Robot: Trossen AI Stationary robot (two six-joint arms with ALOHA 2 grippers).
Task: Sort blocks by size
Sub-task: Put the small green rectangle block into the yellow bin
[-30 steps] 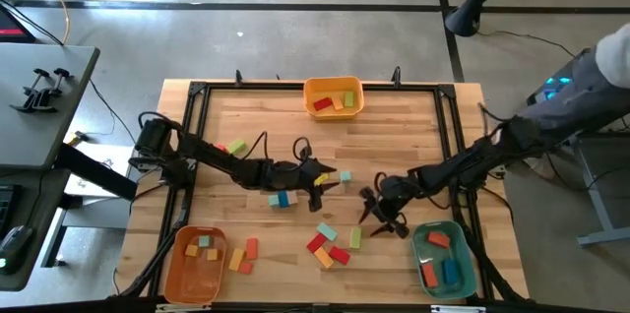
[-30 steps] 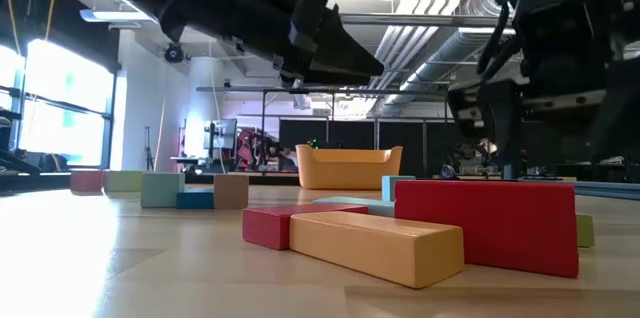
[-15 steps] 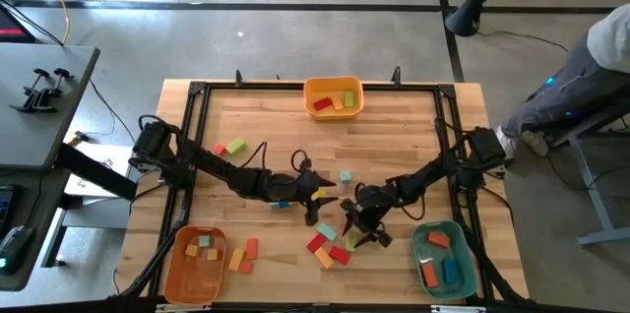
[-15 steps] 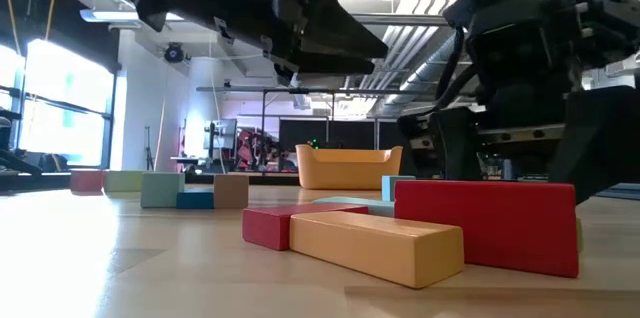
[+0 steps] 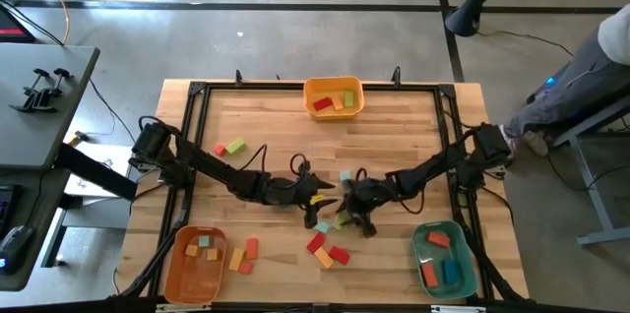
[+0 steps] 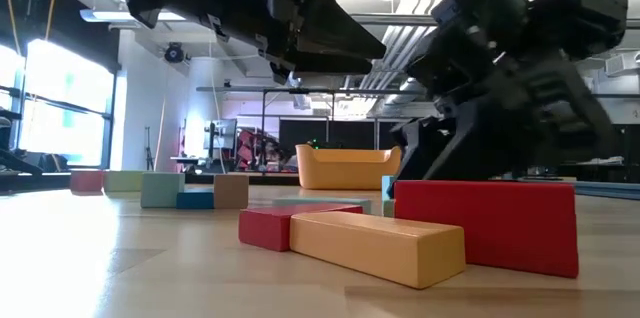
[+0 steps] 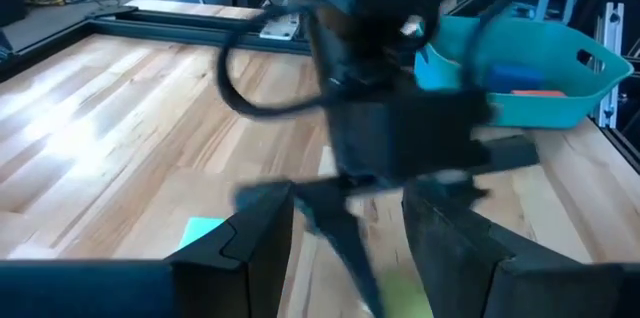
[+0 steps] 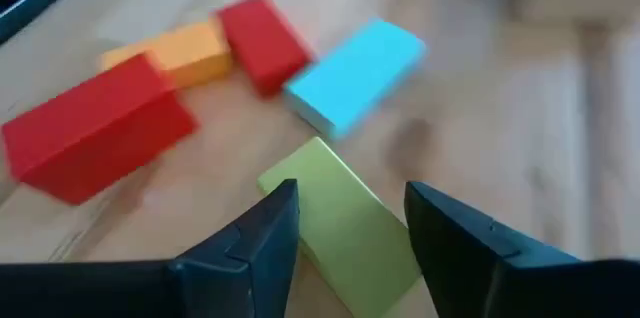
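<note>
Several blocks lie near the table's middle. In the right wrist view I see a long red block (image 8: 95, 138), an orange one (image 8: 175, 50), a small red one (image 8: 262, 40), a teal bar (image 8: 352, 70) and a green bar (image 8: 345, 228). My right gripper (image 8: 350, 233) (image 5: 356, 222) slants down over the green bar, one finger at each long side. My left gripper (image 7: 345, 248) (image 5: 317, 213) hovers open just left of it, above the table, with nothing between its fingers. The same red (image 6: 485, 226) and orange (image 6: 375, 246) blocks fill the low view. My right gripper's fingers (image 8: 455, 243) come slanting from above and lie across the green bar, one beside each long side (image 8: 300, 193). The bar lies flat on the table. Whether the fingers touch it, I cannot tell.
A yellow bin (image 5: 334, 96) stands at the far edge, an orange bin (image 5: 194, 264) at the near left and a teal bin (image 5: 443, 259) at the near right, each holding blocks. Red and green blocks (image 5: 227, 147) lie at the left. A person stands off the table's right.
My right gripper has moved toward the table's left, sunk and rolled, coming down over the green bar. My left gripper has swung a little toward the near edge. The green bar has moved toward the far edge and a little left, and the teal bar has shifted slightly; the other blocks have stayed where they were.
</note>
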